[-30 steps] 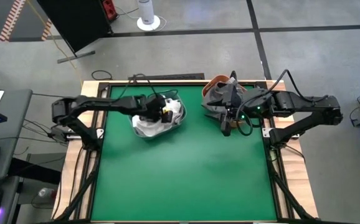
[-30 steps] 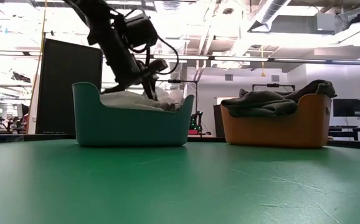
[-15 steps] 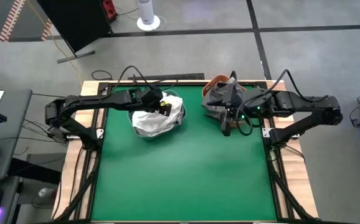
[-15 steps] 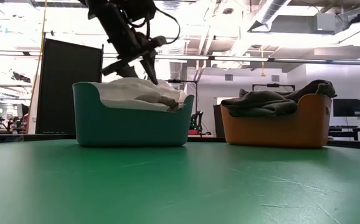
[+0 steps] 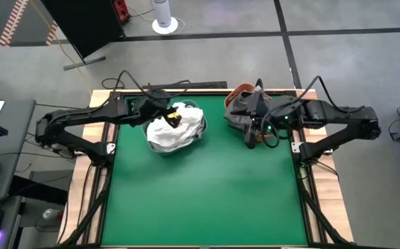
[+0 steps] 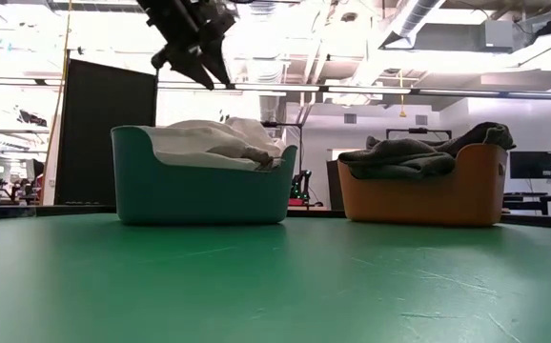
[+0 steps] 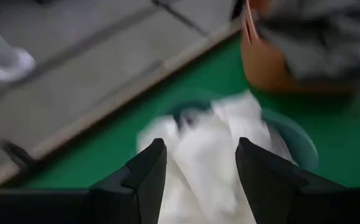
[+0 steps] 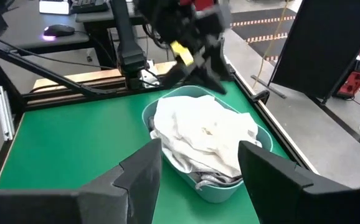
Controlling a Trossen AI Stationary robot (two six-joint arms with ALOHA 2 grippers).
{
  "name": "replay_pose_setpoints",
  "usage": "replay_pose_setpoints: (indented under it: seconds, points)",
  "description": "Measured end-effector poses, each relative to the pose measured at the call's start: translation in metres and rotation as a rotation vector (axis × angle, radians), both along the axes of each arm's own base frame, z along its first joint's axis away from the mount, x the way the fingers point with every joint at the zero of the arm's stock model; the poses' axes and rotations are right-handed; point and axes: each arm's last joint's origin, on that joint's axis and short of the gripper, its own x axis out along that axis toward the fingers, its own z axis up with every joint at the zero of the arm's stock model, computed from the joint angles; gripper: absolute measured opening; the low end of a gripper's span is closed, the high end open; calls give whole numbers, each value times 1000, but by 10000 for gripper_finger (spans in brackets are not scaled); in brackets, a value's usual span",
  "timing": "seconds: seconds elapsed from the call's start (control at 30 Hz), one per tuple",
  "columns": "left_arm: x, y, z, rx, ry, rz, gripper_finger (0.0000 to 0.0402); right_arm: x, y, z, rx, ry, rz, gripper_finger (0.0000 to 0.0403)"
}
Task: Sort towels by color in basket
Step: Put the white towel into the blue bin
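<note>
Left gripper [image 6: 199,71]: positioned above the teal basket [image 6: 199,191], clear of its contents, fingers parted and empty. Right gripper [image 5: 254,138]: positioned at the near side of the orange basket [image 6: 423,195], fingers parted, nothing visible between them.

Location of the towels: the white towels [image 5: 172,130] are heaped in the teal basket at the rear left of the green table [image 5: 207,200]. The dark grey towels [image 6: 418,152] fill the orange basket at the rear right. The two baskets stand apart. No towel is visible on the bare table surface.

Probable faults from this state:
- The white heap rises above the teal rim. A loose fold hangs at the rim on the side facing the orange basket; it may slide over the edge if the heap settles or is brushed.
- A gripper lowered again into either basket could snag a fold and drag a sorted towel out.
- The dark grey cloth bulges over the orange rim at one corner and could tip out under a light pull.

Appearance of the towels: soft, crumpled, unfolded. The white heap shows a grey-edged layer near the rim in the right wrist view; whether that is a differently coloured towel cannot be determined
</note>
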Motion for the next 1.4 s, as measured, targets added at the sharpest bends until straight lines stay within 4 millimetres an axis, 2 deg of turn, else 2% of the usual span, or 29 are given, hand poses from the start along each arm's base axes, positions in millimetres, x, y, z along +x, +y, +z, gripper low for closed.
replay_pose_setpoints:
  seconds: [0.13,0.3,0.47,0.63,0.73,0.83,0.9,1.0,1.13,1.27,1.4]
  points:
    - [4,2,3,86,-13,43,183,0,-2,0,3,-1,-11,240]
    - [33,8,-16,128,-40,123,183,0,-2,1,4,-11,-11,240]
    - [61,8,-52,154,-29,299,183,1,-1,2,29,-27,-17,240]
    - [81,0,-98,91,19,353,183,0,-1,0,44,-17,-24,240]
    - [87,-6,-125,39,69,384,183,0,-1,0,44,-16,-24,240]
    - [87,-8,-140,-28,95,408,183,0,-1,0,44,-15,-24,240]
    - [86,-7,-140,-49,105,408,183,0,-1,0,44,-13,-24,240]
    - [80,-6,-127,-38,104,394,183,0,-1,0,43,-6,-23,240]
    - [67,-3,-94,8,76,353,183,-1,-1,-2,41,11,-23,240]
    - [43,-4,-60,16,30,354,183,-1,-1,-2,34,16,-20,240]
    - [22,-9,-42,44,11,428,183,-1,-2,-2,24,18,-17,240]
